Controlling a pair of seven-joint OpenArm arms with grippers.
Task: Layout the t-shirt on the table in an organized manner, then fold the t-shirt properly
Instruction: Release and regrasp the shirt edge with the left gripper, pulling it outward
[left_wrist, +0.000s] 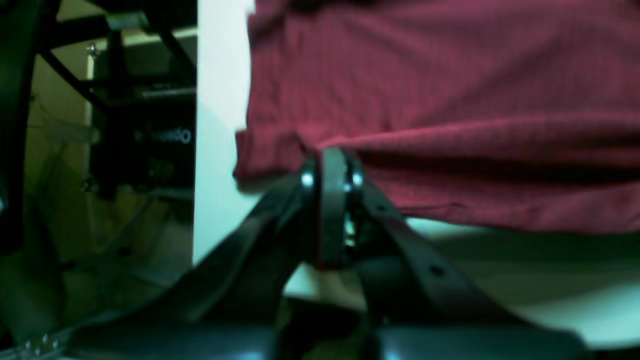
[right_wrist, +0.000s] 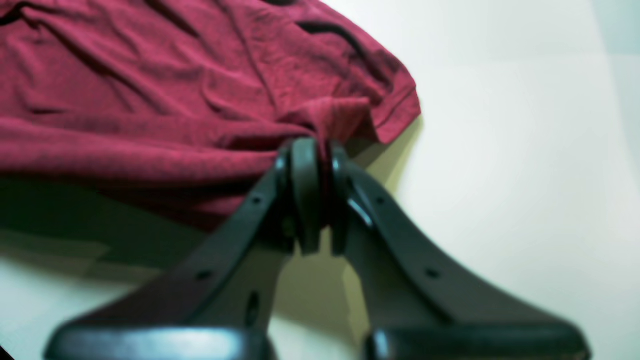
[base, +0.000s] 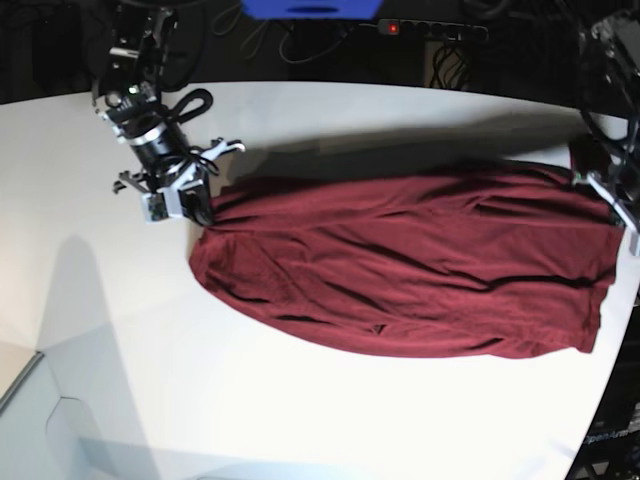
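White table (base: 330, 420), curved edge, dark clutter beyond. Item: t-shirt (base: 400, 280) — one, maroon, stretched across table centre between my two grippers. Left gripper (left_wrist: 332, 170) pinched closed on shirt edge near table rim; right gripper (right_wrist: 312, 150) clamped on bunched corner. Handling note — keep even tension, lower together, smooth wrinkles before folding. Count: one shirt, two grippers, one table.

The t-shirt (base: 400, 265) lies spread across the table (base: 300, 400), stretched between the two arms, its one end reaching the table's right edge. The right gripper (right_wrist: 312, 150) pinches the left end; the left gripper (left_wrist: 332, 167) apparently pinches the right end, near that edge.
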